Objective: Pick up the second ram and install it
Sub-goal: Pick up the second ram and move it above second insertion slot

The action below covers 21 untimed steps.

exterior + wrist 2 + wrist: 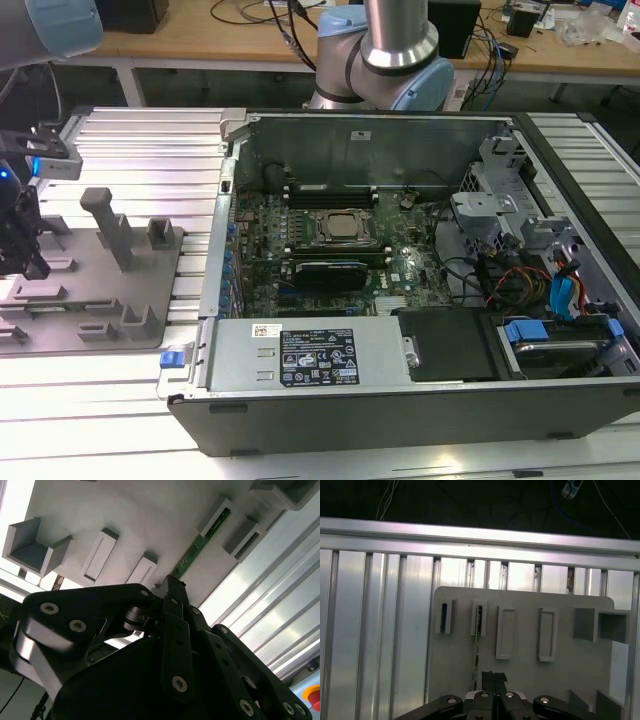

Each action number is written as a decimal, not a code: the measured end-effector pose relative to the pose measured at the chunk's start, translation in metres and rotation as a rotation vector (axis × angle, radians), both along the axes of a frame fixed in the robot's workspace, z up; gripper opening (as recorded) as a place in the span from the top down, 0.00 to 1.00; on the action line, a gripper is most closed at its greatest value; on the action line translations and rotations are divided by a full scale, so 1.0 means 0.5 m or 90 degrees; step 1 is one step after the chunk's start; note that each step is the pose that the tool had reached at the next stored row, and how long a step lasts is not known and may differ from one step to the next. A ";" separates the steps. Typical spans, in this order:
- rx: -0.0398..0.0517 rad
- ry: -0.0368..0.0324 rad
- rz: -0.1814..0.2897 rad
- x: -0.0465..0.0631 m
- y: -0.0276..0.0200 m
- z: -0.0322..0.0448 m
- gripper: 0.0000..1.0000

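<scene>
Slatted table (380, 630) lies open around grey fixture plate (560, 680); end effector (494, 677) closed by second ram (199, 544)

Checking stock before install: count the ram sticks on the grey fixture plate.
1. The second ram stands on edge in the fixture plate, near the gripper; others may be hidden.

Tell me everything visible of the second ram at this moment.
The second ram is a long, thin green circuit-board stick, seen nearly edge-on in both wrist views. It stands on its long edge on the grey fixture plate, with its far end in a slotted upright block. The gripper sits at its near end. Whether they touch cannot be told.
</scene>
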<state>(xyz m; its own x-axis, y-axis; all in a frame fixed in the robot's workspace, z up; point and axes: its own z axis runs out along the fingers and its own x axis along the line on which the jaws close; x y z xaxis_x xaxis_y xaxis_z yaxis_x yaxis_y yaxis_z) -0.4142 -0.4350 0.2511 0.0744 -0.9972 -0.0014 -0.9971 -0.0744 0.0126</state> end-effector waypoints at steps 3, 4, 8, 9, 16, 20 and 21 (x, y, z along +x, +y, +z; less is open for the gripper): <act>-0.0010 0.0001 0.003 -0.002 -0.0057 -0.010 0.92; -0.0010 0.0000 -0.002 -0.002 -0.0061 -0.012 0.92; -0.0009 -0.0001 -0.016 -0.002 -0.0086 -0.019 0.92; -0.0009 0.0000 -0.018 -0.002 -0.0097 -0.020 0.92; -0.0009 0.0000 -0.023 -0.004 -0.0244 -0.033 0.92; -0.0010 0.0002 -0.023 -0.004 -0.0247 -0.040 0.92; -0.0011 0.0000 -0.023 -0.004 -0.0246 -0.040 0.92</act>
<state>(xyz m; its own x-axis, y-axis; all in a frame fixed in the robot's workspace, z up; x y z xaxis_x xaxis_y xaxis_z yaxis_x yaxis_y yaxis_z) -0.4161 -0.4473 0.2312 0.0379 -0.9993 0.0003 -0.9992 -0.0379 0.0128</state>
